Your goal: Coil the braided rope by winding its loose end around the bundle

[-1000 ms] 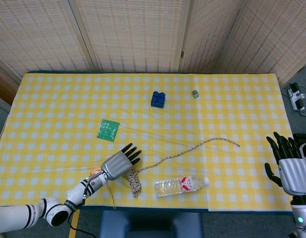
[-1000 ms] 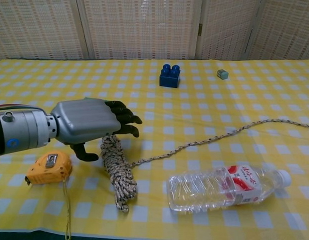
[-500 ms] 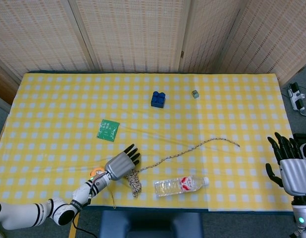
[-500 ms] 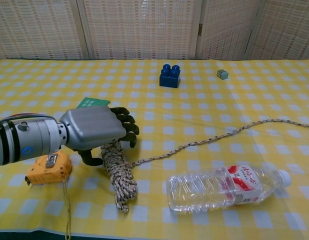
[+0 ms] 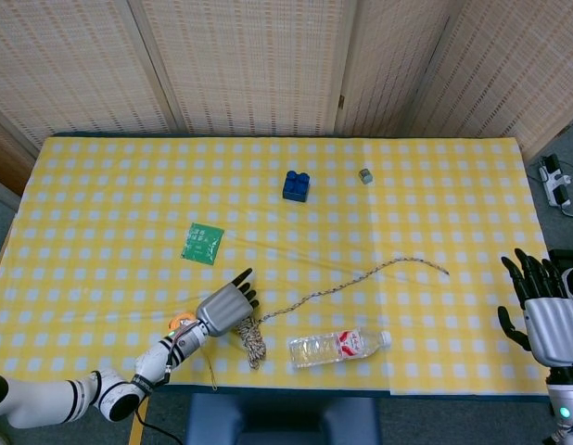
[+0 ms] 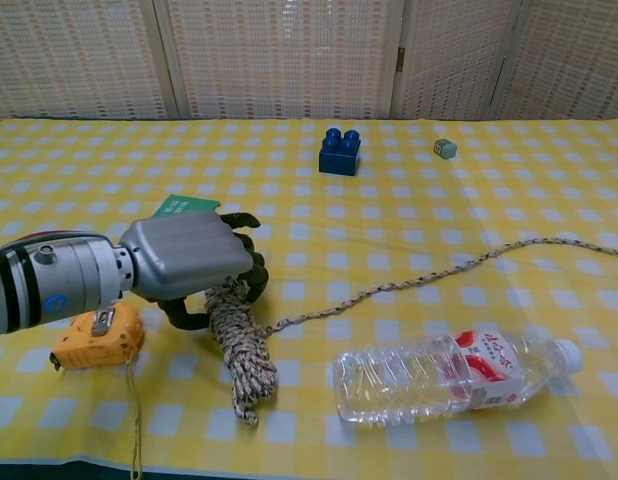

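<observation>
Two robot hands here, so left first: the left robot hand point(image 6: 189, 262) is down on the worktop point(image 5: 101, 204) with its dark fingers point(image 6: 247, 262) curled over the top end of the rope bundle point(image 6: 241, 352), thumb hooked underneath on the near side, so it looks like it's gripping the bundle right at that end. The bundle itself lies near the front edge of the yellow checked cloth, running toward the camera in the chest view. The loose end of the rope point(image 5: 379, 270) trails off from the bundle toward the right in a long wavy line, flat on the cloth, not wound around anything. The right robot hand point(image 5: 544, 311) is held over the right edge of the worktop, fingers spread and pointing forward, holding nothing. A water bottle point(image 6: 454, 372) lies on its side just beside the bundle, and an orange tape measure point(image 6: 97, 335) sits right by the left wrist. Further back: a green packet point(image 5: 203, 243), a blue toy brick point(image 5: 297, 184) and a little grey cube point(image 5: 365, 174).
</observation>
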